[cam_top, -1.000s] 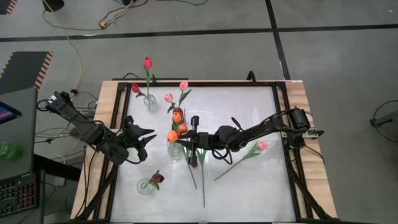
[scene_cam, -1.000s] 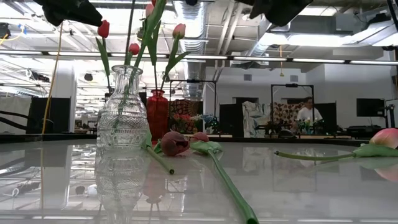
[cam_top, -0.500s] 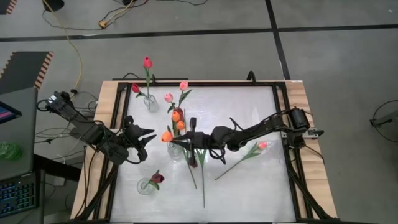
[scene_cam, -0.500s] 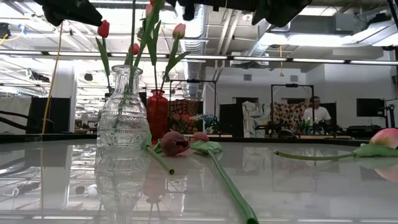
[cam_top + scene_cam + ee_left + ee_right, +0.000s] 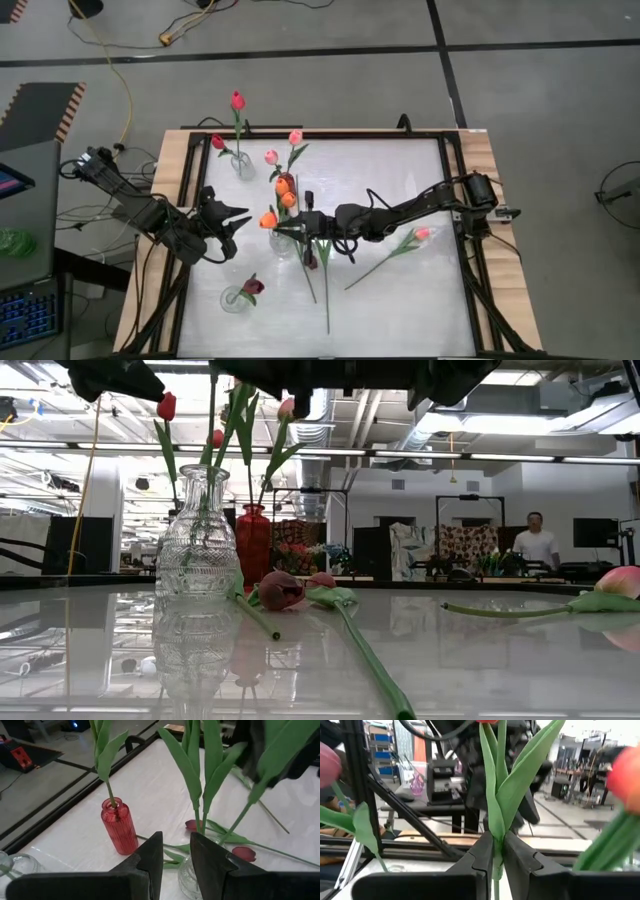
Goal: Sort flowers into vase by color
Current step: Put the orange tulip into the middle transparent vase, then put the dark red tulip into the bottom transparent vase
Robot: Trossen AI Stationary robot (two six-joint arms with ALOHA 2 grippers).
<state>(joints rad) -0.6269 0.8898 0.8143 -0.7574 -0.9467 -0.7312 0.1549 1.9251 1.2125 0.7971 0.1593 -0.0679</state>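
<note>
My right gripper (image 5: 299,226) reaches over the table's middle, shut on an orange tulip whose head (image 5: 268,219) hangs over the left side of the clear vase (image 5: 283,243). Two more orange tulips (image 5: 286,192) stand in that vase. My left gripper (image 5: 238,219) hovers open just left of the vase, holding nothing. Red tulips (image 5: 237,100) stand in a clear vase (image 5: 242,166) near the far edge. Pink ones (image 5: 295,137) stand in a red vase (image 5: 119,825). A maroon tulip (image 5: 252,286) sits in a small vase (image 5: 235,298). A pink tulip (image 5: 421,233) lies on the table. My right gripper pinches the orange tulip's green stem (image 5: 495,862) between its two fingers, just below where the leaves (image 5: 512,785) branch off. The fingers lie across the stem, coming level from the table's right. The tulip is lifted clear of the table; its lower stem (image 5: 234,826) slants toward the clear vase's mouth.
Two maroon tulips (image 5: 245,854) with long stems (image 5: 326,285) lie on the table just right of the clear vase. A black frame (image 5: 450,200) edges the white tabletop. A person (image 5: 537,544) stands far off in the room behind.
My right gripper has moved toward the table's left, carrying the orange tulip with it; the head now sits farther left, over the clear vase's left side. The person in the background has walked to the right.
</note>
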